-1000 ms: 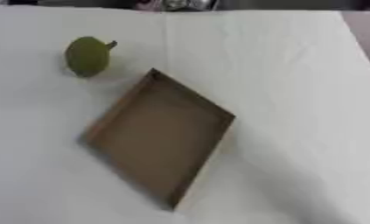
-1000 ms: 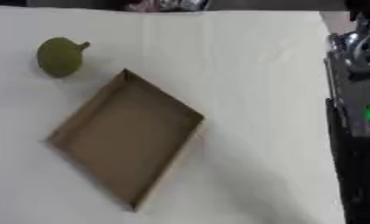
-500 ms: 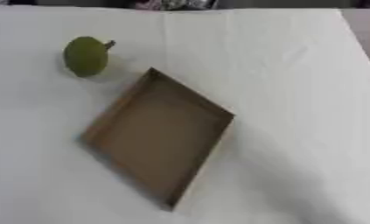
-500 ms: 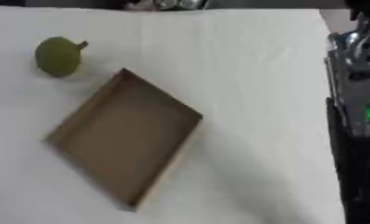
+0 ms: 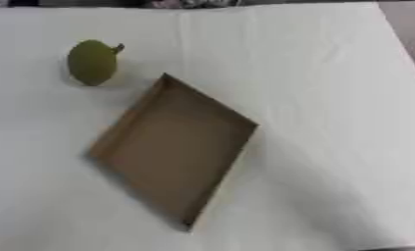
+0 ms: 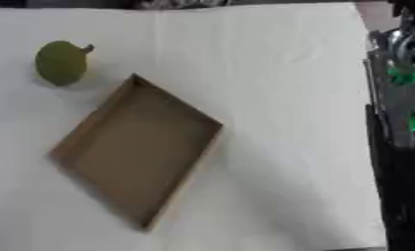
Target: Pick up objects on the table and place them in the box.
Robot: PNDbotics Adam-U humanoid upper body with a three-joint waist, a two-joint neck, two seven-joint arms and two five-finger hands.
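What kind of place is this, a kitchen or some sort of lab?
Most likely a robot test bench, not a kitchen: a table under a plain white cloth, with only a green pear-like fruit, an empty shallow cardboard box, and dark machinery with green lights beside it.

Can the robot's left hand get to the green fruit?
Probably yes. The green fruit lies alone on the table's left side, apart from the box, nothing around it. The left hand doesn't show yet.

A white cloth (image 5: 313, 73) covers the whole table.
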